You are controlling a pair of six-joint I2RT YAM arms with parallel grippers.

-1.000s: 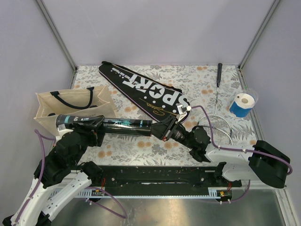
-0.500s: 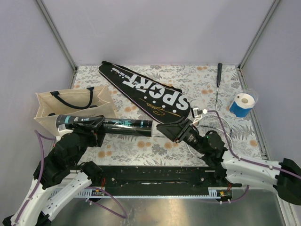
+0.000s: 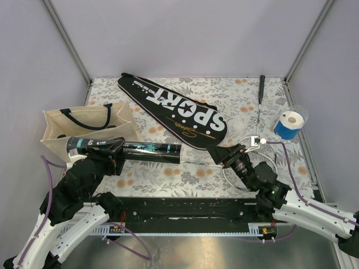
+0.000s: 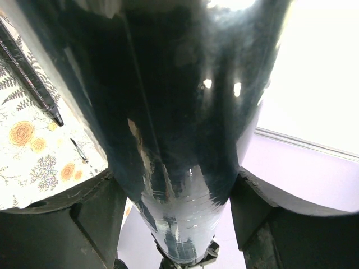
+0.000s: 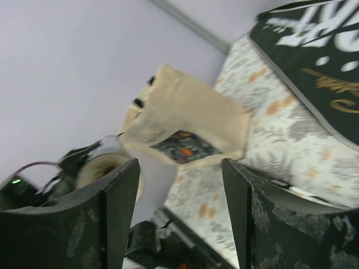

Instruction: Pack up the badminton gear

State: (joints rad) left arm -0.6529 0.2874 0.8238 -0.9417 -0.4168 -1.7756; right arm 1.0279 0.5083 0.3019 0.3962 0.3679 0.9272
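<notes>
tube clamped on the left, right jaws hanging open

far left, the beige tote bag point(image 3: 84, 124) lies on the flowery tabletop point(image 3: 168, 174). the left gripper point(image 3: 115, 147) has its jaws closed around the long black tube point(image 3: 148, 149) near its left end. that end overlaps the tote's near edge, and i can't tell if it's in the mouth or just in front of it. can't tell if the tube rests on the tabletop either. the left wrist view is basically all shiny tube point(image 4: 179, 112) wedged between the fingers point(image 4: 92, 224), everything else cut off.

behind the tube, the black cover point(image 3: 176, 109) lettered "sport" lies flat on a diagonal, its wide end near the right gripper point(image 3: 220, 152). those jaws stand wide apart with nothing in them, a bit past the tube's right end and not touching it. the right wrist view is blurry: the tote point(image 5: 185, 120), a corner of the cover point(image 5: 314, 56), and the tube with the left gripper.

the racket point(image 3: 261, 89) has its handle at back right. its head is mostly hidden under the right arm. the blue and white roll point(image 3: 290, 124) sits just right of the shaft.
</notes>
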